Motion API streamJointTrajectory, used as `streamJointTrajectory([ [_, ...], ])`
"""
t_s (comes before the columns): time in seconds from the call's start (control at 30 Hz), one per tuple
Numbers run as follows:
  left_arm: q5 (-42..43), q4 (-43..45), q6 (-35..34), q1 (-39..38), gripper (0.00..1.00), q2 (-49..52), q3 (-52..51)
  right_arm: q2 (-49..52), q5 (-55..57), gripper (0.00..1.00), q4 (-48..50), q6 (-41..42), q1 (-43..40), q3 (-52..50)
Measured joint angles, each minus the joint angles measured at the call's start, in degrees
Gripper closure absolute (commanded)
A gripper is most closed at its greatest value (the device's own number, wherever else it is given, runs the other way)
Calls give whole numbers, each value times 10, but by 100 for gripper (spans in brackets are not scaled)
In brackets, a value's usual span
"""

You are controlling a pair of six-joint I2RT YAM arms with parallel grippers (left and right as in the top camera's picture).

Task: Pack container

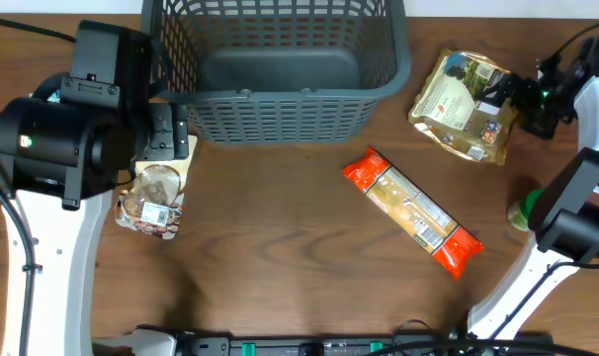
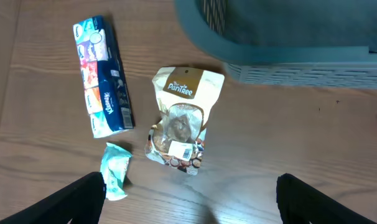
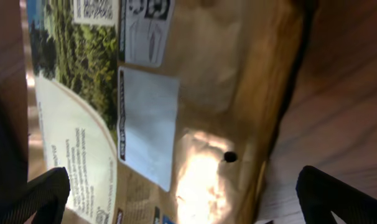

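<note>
The dark grey lattice container [image 1: 280,124] stands at the back centre of the table; its corner shows in the left wrist view [image 2: 288,37]. My left gripper [image 2: 191,205] is open and empty above the table, high over a brown-and-white snack pouch [image 2: 182,118] that lies left of the container [image 1: 153,193]. My right gripper [image 3: 188,199] is open, low over a gold pouch [image 3: 195,93], with one finger over it and the other past its edge. That pouch lies right of the container [image 1: 463,104]. Whether the fingers touch it, I cannot tell.
A long packet with orange ends [image 1: 413,210] lies diagonally at centre right. A blue tissue pack [image 2: 102,78] and a small teal packet [image 2: 116,177] lie left of the snack pouch. A green object [image 1: 525,211] sits by the right arm.
</note>
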Motion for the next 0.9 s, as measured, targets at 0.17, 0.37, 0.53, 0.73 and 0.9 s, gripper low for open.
streamJointTrajectory([
  [0.17, 0, 0, 0, 0, 12, 0, 0, 0, 6, 1, 33, 0, 0, -27],
  [0.37, 0, 0, 0, 0, 12, 0, 0, 0, 9, 1, 91, 0, 0, -90],
  [0.53, 0, 0, 0, 0, 12, 0, 0, 0, -5, 23, 115, -1, 0, -110],
  [0.73, 0, -3, 0, 0, 12, 0, 0, -5, -32, 73, 126, 0, 10, -117],
  [0.9, 0, -10, 0, 0, 12, 0, 0, -14, -36, 99, 127, -2, 16, -118],
])
